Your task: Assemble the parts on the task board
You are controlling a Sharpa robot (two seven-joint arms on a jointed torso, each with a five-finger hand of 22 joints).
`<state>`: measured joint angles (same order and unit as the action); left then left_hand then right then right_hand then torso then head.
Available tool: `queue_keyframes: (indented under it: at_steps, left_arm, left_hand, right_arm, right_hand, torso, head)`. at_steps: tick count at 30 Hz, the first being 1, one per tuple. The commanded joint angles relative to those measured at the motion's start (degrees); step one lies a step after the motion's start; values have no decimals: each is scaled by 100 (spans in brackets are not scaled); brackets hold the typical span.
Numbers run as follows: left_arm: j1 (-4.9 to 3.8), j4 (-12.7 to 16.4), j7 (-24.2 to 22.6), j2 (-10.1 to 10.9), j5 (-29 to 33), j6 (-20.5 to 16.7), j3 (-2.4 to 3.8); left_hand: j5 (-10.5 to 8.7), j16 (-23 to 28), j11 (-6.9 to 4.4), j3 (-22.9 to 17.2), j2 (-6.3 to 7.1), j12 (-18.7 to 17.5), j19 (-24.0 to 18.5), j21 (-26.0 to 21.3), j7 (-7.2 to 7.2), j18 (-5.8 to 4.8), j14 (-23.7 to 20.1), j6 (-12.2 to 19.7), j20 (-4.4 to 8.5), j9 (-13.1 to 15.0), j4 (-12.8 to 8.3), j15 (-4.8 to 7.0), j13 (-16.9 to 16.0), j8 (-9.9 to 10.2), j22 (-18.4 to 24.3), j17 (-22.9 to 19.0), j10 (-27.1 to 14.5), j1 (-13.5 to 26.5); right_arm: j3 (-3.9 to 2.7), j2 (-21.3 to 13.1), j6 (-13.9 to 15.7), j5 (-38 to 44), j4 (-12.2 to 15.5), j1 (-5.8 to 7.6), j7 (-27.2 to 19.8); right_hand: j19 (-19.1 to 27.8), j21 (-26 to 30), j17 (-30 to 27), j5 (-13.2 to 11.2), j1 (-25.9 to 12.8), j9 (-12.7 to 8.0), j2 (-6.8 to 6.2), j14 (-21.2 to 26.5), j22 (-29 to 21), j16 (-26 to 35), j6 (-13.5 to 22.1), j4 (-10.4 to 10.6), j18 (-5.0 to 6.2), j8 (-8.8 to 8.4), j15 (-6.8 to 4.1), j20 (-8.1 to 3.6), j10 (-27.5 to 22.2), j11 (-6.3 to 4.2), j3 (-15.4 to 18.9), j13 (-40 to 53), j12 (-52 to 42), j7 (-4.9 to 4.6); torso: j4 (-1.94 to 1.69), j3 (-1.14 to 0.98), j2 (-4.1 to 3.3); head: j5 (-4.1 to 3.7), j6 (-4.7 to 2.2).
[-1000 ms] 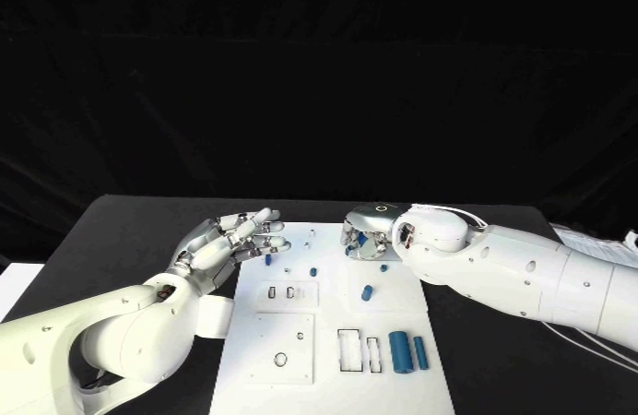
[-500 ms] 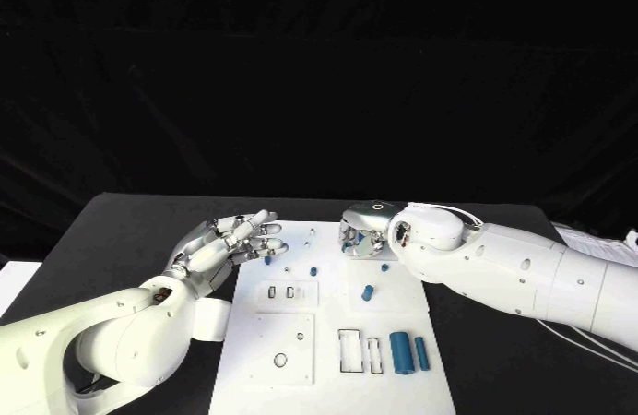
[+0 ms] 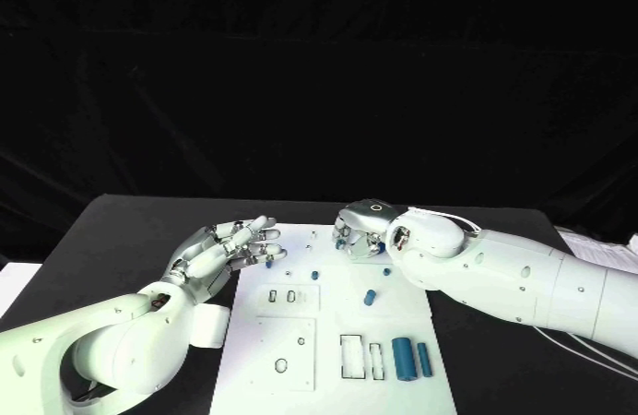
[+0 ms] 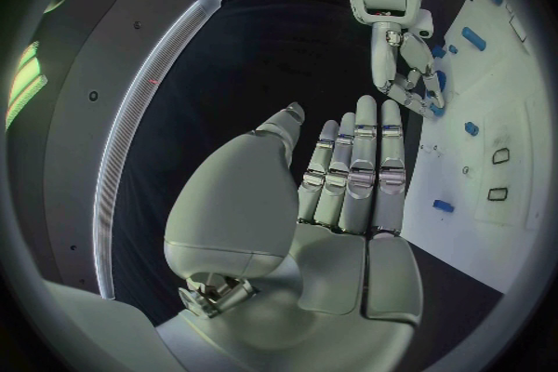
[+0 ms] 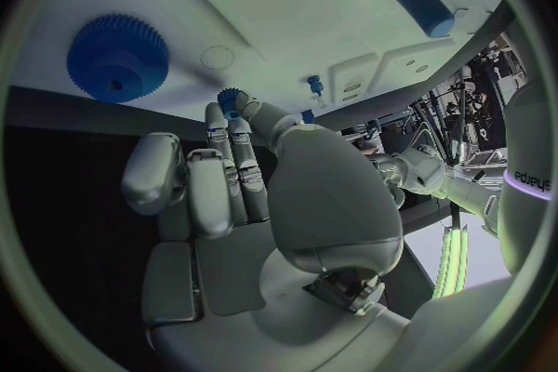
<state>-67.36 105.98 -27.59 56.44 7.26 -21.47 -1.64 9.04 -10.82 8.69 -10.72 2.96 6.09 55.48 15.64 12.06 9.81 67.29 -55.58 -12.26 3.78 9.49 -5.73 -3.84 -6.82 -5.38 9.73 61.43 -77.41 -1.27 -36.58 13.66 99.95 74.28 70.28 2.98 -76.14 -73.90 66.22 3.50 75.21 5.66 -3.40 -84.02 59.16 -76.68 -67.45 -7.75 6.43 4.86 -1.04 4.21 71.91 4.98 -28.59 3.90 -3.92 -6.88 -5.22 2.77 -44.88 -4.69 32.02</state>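
From my remote station, the white rectangular task board (image 3: 333, 341) lies at lower centre of the head view, with blue cylindrical parts (image 3: 402, 355) along its lower right. The left hand (image 3: 226, 249) hovers released, fingers straight, at the board's upper-left edge. The right hand (image 3: 361, 232), curled above the board's top, seems to pinch a small blue gear-like part (image 5: 229, 99).

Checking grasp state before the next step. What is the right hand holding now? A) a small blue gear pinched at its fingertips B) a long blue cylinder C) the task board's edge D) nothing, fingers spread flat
A: the right wrist view shows the right hand pinching a small blue gear at its fingertips, above the task board, with a large blue gear lying on the board nearby.
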Motion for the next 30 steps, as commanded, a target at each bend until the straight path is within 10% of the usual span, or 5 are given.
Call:
queue_keyframes:
  at_steps: [1, 30]
  left_arm:
    - [-7, 1, -17, -7, 8, 126, 4]
    - [-22, -16, 1, -11, 8, 143, 6]
  left_hand:
    - [-29, 21, 47, -12, 22, -33, 22, -28, 48, 73, -28, -5, -17, -6, -29, -30, 8, 19, 8, 9, -4, 4]
    - [-29, 38, 50, -15, 19, -49, 22, -38, 50, 73, -30, -2, -19, -5, -46, -33, 8, 32, 17, 12, -8, -8]
  right_arm:
    - [-5, 79, 384, 81, -55, 5, 95]
    - [-29, 576, 827, 127, -474, 30, 154]
  right_hand:
    - [-26, -27, 3, 0, 160, -3, 104, -274, 9, -39, -11, 1, -62, -13, -24, 3, 215, -172, -43, 2, 31, -45]
    - [-19, -56, 38, 7, 170, -1, 65, -275, 40, -74, 17, -9, -66, -57, -4, 14, 166, -149, -98, -10, 44, -68]
  torso:
    - [-19, 5, -22]
    - [-101, 23, -109]
  head:
    - [-4, -19]
    - [-6, -63]
